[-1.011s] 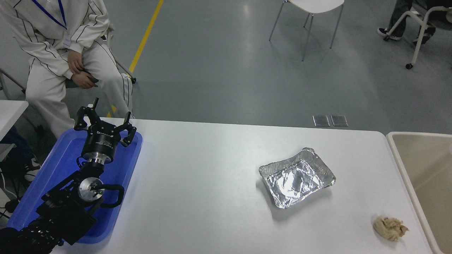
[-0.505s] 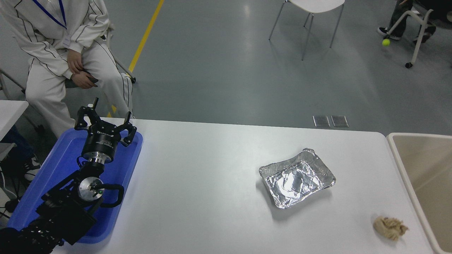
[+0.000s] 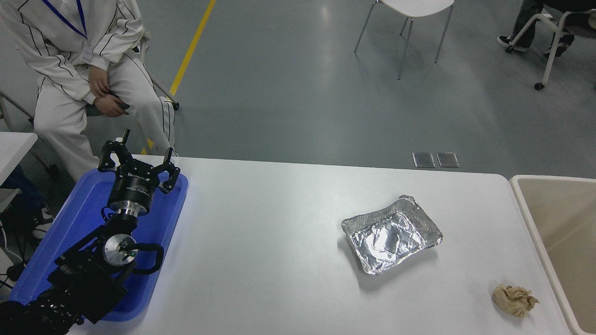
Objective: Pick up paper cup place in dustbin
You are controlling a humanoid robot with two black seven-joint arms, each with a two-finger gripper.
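Nothing on the bench (image 3: 279, 242) has shifted since the earlier frames; only a small green ball, seen on the floor by the far chair half a second ago, is gone from view. Left gripper (image 3: 138, 160) hangs parked over the blue tray (image 3: 160, 218) at the bench's left end, its fingers spread with nothing between them. Right arm and its gripper are outside the picture. Dustbin (image 3: 524, 204) stands against the bench's right end (only its pale rim and part of its beige inside show). No paper cup can be seen anywhere in the picture. Crumpled foil tray (image 3: 392, 233) lies right of centre, well apart from the dustbin. Tan paper wad (image 3: 514, 300) lies near the front right corner, close to the dustbin's rim. A person (image 3: 84, 70) in white sits beyond the bench's far left corner.
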